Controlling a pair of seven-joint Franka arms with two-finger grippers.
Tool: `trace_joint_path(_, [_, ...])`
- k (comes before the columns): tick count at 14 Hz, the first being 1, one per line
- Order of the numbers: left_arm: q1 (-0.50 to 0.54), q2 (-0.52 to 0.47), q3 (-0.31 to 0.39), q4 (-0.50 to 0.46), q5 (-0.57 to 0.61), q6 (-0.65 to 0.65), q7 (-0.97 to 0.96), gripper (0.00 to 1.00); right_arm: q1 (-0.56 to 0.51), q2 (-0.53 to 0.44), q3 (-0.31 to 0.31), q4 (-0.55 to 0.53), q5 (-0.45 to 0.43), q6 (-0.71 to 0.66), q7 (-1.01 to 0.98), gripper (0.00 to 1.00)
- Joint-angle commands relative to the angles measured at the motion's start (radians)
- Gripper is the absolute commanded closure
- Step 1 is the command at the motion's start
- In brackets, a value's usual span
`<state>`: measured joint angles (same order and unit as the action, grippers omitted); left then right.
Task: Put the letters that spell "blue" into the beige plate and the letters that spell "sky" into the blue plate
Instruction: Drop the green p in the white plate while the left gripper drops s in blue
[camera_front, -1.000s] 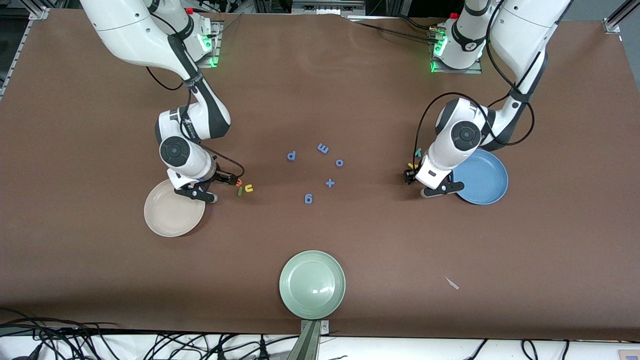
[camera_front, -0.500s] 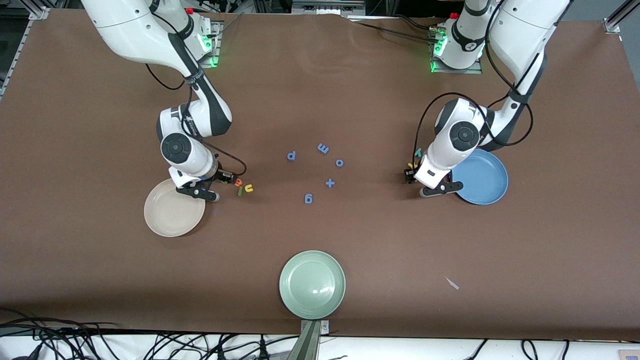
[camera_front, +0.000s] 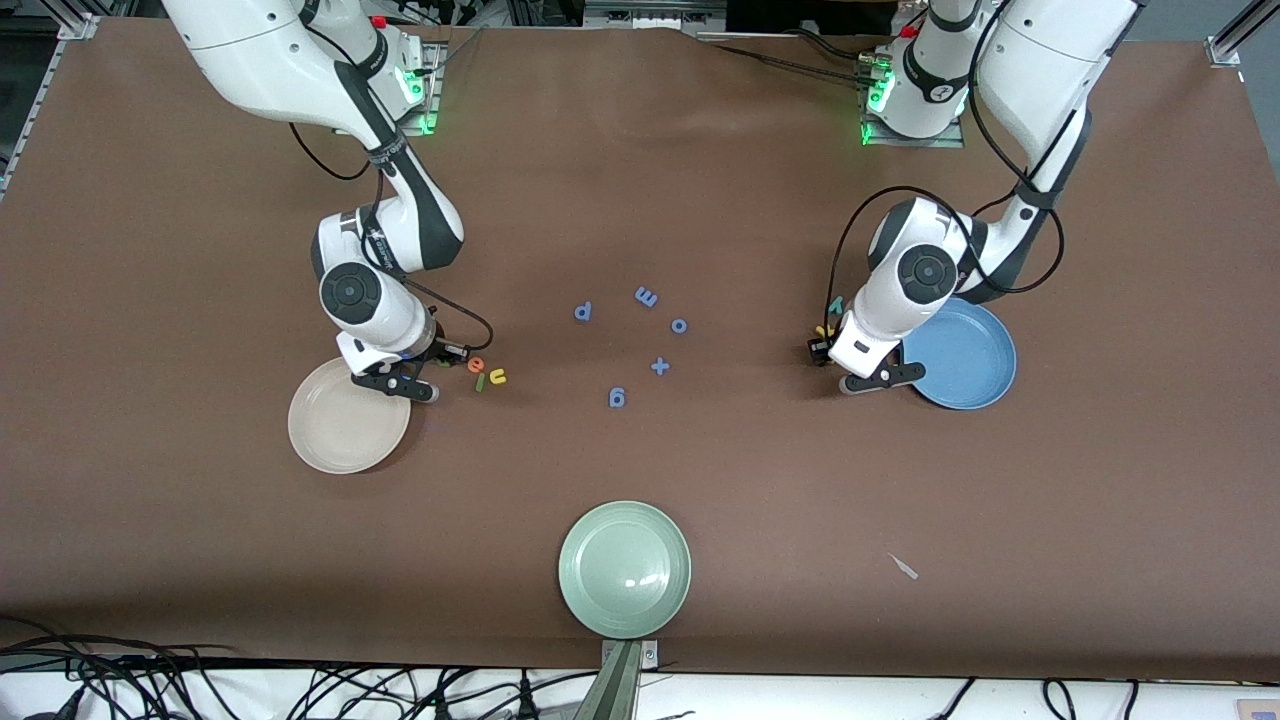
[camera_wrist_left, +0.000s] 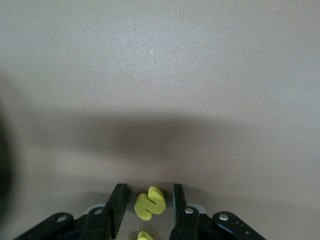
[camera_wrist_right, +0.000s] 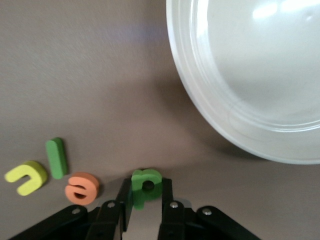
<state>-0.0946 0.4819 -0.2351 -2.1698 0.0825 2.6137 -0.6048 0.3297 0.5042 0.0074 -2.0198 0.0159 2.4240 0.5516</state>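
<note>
My right gripper (camera_wrist_right: 146, 192) is low on the table beside the beige plate (camera_front: 345, 420), shut on the green b (camera_wrist_right: 145, 187). The orange e (camera_front: 476, 365), thin green l (camera_front: 480, 381) and yellow u (camera_front: 496, 377) lie just beside it. My left gripper (camera_wrist_left: 148, 200) is down next to the blue plate (camera_front: 965, 355). Its fingers (camera_wrist_left: 118, 207) stand either side of the yellow s (camera_wrist_left: 149, 203) with small gaps, so it is open. A second yellow piece (camera_wrist_left: 145, 236) lies close by. The teal y (camera_front: 836, 305) and yellow k (camera_front: 824, 330) show beside the left wrist.
All-blue letters and a plus sign (camera_front: 660, 366) lie scattered mid-table between the arms. A pale green plate (camera_front: 624, 569) sits near the table's front edge. A small pale scrap (camera_front: 903, 567) lies toward the left arm's end.
The right hand has shifted slightly toward the beige plate, uncovering the orange e. The left arm has hardly moved.
</note>
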Motion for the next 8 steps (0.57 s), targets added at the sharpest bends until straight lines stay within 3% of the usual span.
trace_joint_path(1, [-0.008, 0.000, 0.003, -0.005, 0.046, 0.017, -0.036, 0.68, -0.014, -0.044, -0.021, 0.132, -0.001, -0.242, -0.060, 0.94])
trace_joint_path(2, [-0.008, -0.002, 0.005, -0.005, 0.046, 0.017, -0.036, 0.69, -0.014, -0.044, -0.061, 0.183, 0.002, -0.314, -0.126, 0.94])
trace_joint_path(4, [-0.007, -0.003, 0.003, -0.004, 0.046, 0.016, -0.036, 0.70, -0.034, -0.036, -0.107, 0.205, 0.004, -0.326, -0.250, 0.93])
trace_joint_path(8, [-0.005, -0.006, 0.005, -0.002, 0.046, 0.013, -0.036, 0.74, -0.080, -0.001, -0.107, 0.205, 0.001, -0.247, -0.291, 0.88])
